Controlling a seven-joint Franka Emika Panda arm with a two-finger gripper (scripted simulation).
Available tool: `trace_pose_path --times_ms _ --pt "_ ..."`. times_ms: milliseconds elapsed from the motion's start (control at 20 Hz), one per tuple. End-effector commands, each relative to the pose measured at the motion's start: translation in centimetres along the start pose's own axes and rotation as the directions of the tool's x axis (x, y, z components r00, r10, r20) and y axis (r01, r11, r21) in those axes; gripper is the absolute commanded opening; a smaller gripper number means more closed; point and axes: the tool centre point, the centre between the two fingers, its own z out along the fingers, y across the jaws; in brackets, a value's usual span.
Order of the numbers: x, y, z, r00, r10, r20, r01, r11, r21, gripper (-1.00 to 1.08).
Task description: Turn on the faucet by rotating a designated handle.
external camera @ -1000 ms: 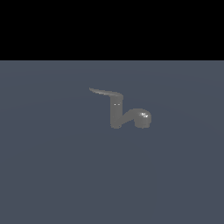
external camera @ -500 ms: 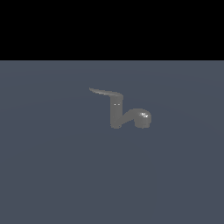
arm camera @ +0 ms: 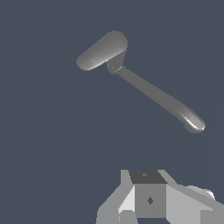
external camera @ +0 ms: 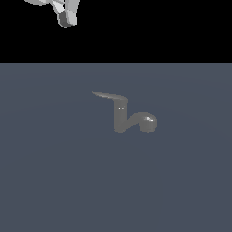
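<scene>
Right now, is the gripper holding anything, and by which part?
Nothing is held. The gripper hangs high above the faucet, well clear of its handle.

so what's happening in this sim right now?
A Panda arm is going for a faucet standing on a flat grey surface. The tool is at the top of the exterior view, high above and toward that view's left of the faucet, touching nothing. The handle sticks out from the post top toward the exterior view's left, untouched. Whether the tool is open or closed isn't clear.
</scene>
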Motion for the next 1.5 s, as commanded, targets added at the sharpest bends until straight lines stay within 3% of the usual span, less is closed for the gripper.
trace_pose_path --times_ms 0,350,750,1100,1450 --pt "0.8 -1.2 1.2 0.999 0.054 0.001 -0.054 0.999 0.003 -1.0" --pt "3.4 -4.1 4.4 0.98 0.198 0.003 -0.198 0.98 0.008 -1.0" --pt "6.9 -6.8 7.9 0.935 0.354 0.005 -0.354 0.935 0.012 -1.0" --pt "10.4 -8.7 11.1 0.873 0.487 0.006 -0.487 0.873 0.013 -1.0" --pt "14.4 -10.1 14.4 0.787 0.617 0.005 -0.617 0.787 0.014 -1.0"
